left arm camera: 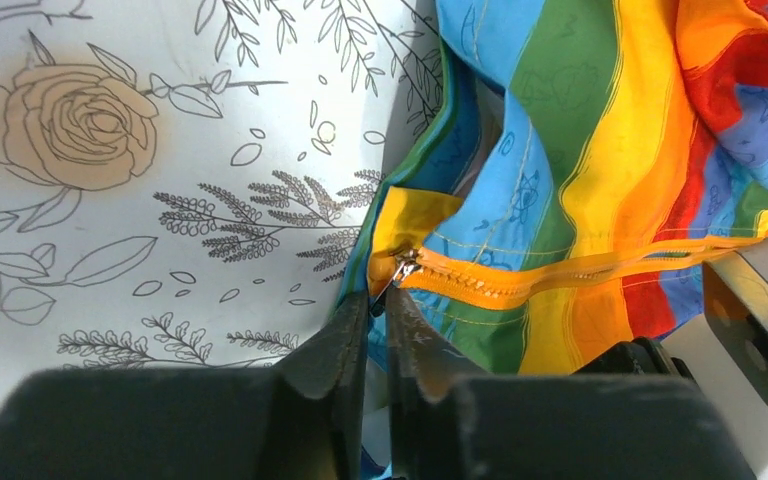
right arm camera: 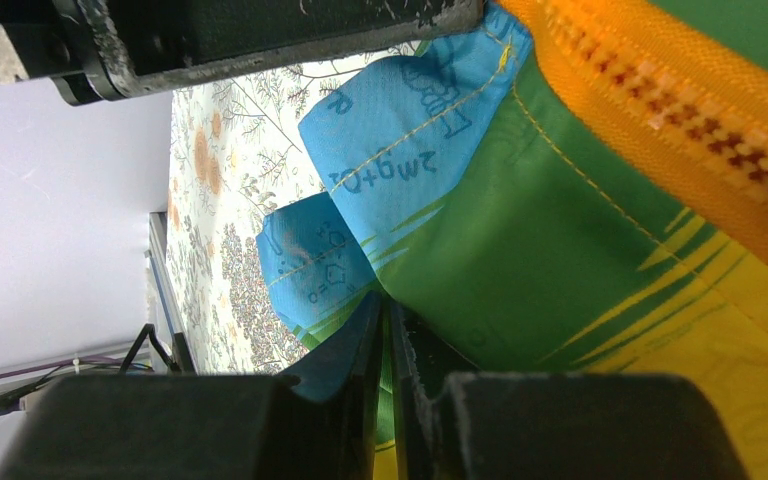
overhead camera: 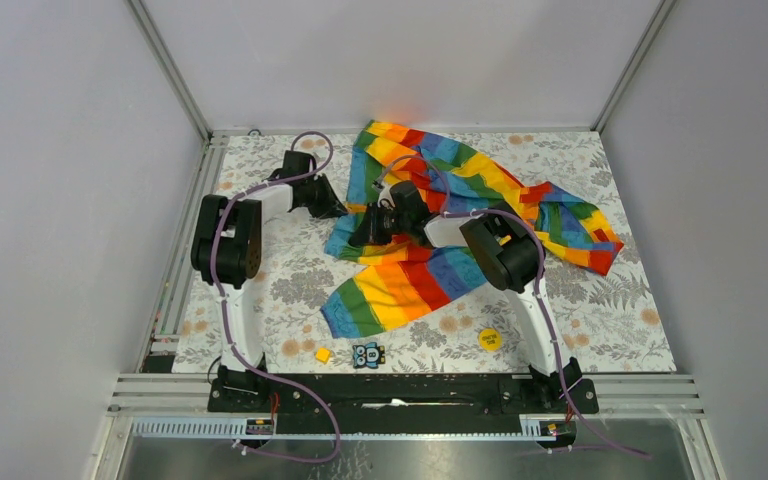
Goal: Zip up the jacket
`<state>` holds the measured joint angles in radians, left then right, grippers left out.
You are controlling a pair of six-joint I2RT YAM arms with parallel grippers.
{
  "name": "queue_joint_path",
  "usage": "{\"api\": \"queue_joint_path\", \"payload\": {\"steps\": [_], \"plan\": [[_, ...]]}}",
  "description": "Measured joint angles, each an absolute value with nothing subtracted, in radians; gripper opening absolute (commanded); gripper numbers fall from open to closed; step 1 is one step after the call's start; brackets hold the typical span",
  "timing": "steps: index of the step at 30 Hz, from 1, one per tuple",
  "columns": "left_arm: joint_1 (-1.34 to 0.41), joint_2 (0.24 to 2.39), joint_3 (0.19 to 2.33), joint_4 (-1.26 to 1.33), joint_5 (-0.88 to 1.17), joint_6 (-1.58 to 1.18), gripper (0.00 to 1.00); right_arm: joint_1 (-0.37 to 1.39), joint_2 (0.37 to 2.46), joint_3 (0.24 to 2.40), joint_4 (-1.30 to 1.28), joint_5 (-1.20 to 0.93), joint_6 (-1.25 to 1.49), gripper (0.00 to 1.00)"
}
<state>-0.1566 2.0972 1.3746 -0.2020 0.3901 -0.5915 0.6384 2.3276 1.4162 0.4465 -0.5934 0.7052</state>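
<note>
1. Left gripper (left arm camera: 380,308): fingers pressed together, pinching the pull tab of the zipper slider (left arm camera: 405,268).
2. Right gripper (right arm camera: 388,312): fingers closed on a blue-green fold of the jacket, near the orange zipper strip (right arm camera: 680,110).
3. Jacket: crumpled mid-table on the floral tablecloth (overhead camera: 610,310).
4. Near edge: yellow disc (overhead camera: 488,339), yellow cube (overhead camera: 323,354).

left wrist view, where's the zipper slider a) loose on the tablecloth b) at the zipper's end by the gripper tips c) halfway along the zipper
b: the metal slider sits at the end of the orange zipper on the jacket, right at the left gripper tips.
</note>
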Motion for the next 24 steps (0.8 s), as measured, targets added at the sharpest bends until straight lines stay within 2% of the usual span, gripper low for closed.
{"api": "queue_joint_path", "payload": {"steps": [5,12,16,20,22,24], "plan": [[-0.16,2.096,1.379,-0.212,0.385,-0.574,0.0,0.639,2.328,1.433,0.415,-0.593,0.69,0.2],[-0.161,2.076,1.328,-0.141,0.386,-0.562,0.0,0.642,2.321,1.516,0.26,-0.57,0.587,0.34],[-0.162,2.054,1.285,-0.092,0.385,-0.554,0.0,0.639,2.303,1.577,0.147,-0.525,0.516,0.39],[-0.162,2.007,1.217,-0.062,0.38,-0.537,0.0,0.628,2.286,1.625,0.103,-0.514,0.485,0.51],[-0.162,1.972,1.174,-0.051,0.381,-0.522,0.0,0.618,2.28,1.637,0.095,-0.516,0.479,0.62],[-0.162,1.943,1.139,-0.048,0.384,-0.508,0.0,0.599,2.269,1.637,0.09,-0.521,0.471,0.66]]}}
